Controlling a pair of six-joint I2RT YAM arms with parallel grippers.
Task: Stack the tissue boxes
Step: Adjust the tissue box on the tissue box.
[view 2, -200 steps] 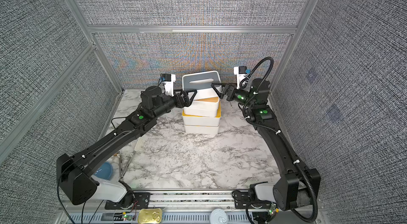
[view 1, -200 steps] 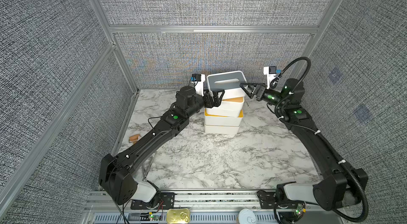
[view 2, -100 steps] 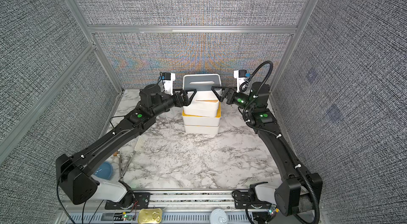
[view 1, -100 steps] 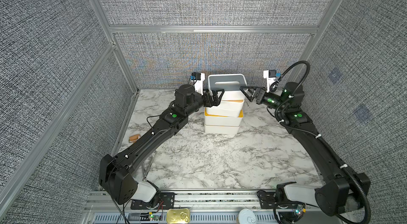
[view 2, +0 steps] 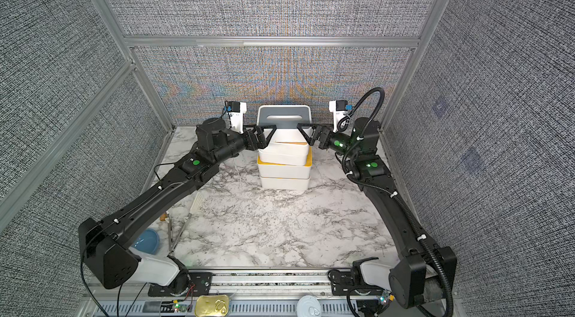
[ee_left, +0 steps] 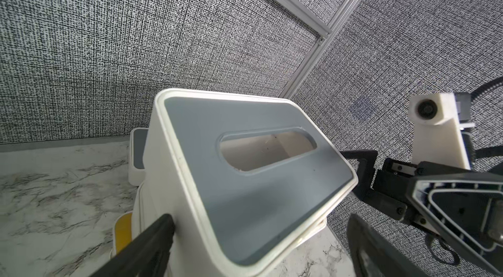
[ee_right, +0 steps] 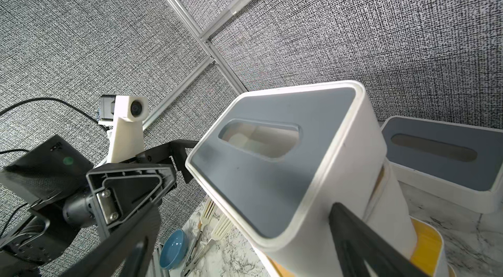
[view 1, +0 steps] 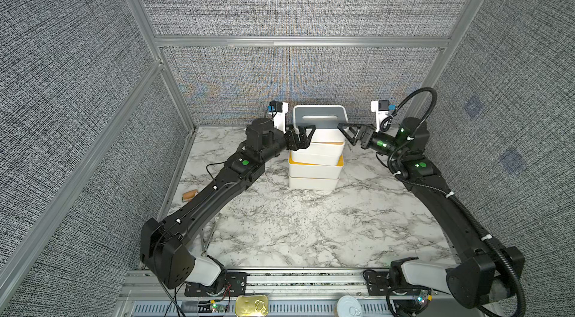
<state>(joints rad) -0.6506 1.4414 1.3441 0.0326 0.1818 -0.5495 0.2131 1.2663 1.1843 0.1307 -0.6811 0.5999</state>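
Now, top box (view 1: 320, 123): upper centre, square on stack (view 1: 314, 172), no longer skewed.
Left gripper (view 1: 305, 128): wide open, straddling its end.
Right gripper (view 1: 343, 128): likewise wide open.

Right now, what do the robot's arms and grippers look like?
The left arm and right arm are black with white base links, green lights and white wrist camera mounts. The left gripper and right gripper have black triangular, open-framed fingers. A ribbed black hose runs along the right arm.

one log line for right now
left gripper: jaws open beside top grey-lidded box | right gripper: jaws open, opposite side | second grey-lidded box: on table behind stack
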